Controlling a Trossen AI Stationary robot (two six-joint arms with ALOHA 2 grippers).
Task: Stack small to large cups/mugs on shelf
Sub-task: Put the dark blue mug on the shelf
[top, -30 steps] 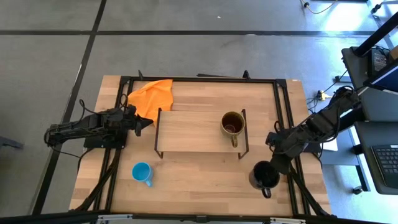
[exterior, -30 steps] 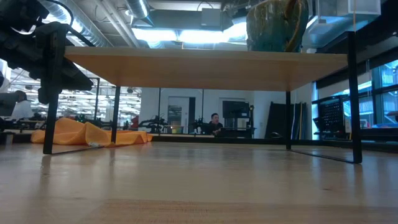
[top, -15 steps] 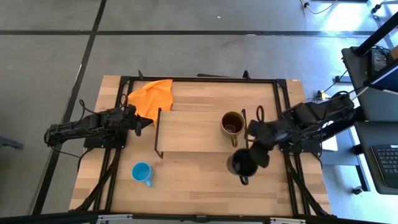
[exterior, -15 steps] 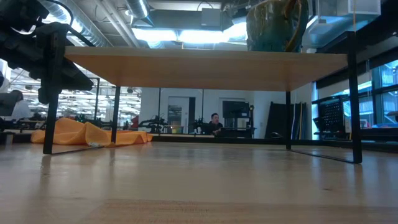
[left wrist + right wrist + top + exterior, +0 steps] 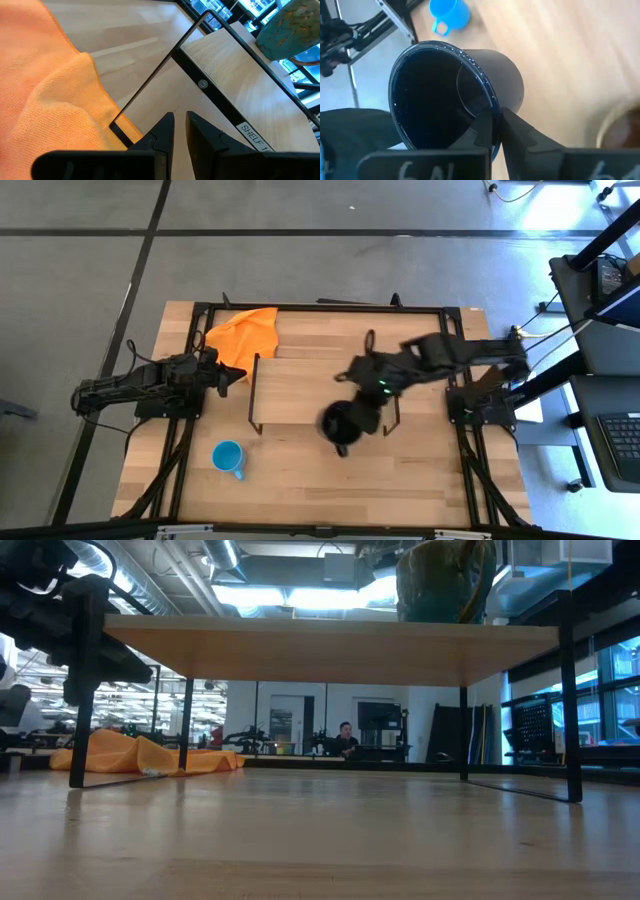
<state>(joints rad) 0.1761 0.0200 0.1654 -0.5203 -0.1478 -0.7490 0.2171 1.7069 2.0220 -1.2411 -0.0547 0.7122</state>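
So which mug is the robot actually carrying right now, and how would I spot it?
Look at the low wooden shelf in the middle of the table. At its near edge, the right pincer grips the rim of the black mug, one finger inside and one outside. It is the only mug being held: the light-blue mug sits alone on the tabletop.

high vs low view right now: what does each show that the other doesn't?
Only the high view shows the right gripper carrying the black mug over the front edge of the shelf, and the blue mug on the table.

Only the low view shows the room behind, with a person seated far off.

Both show the shelf, the orange cloth and the left gripper waiting at the shelf's left end.
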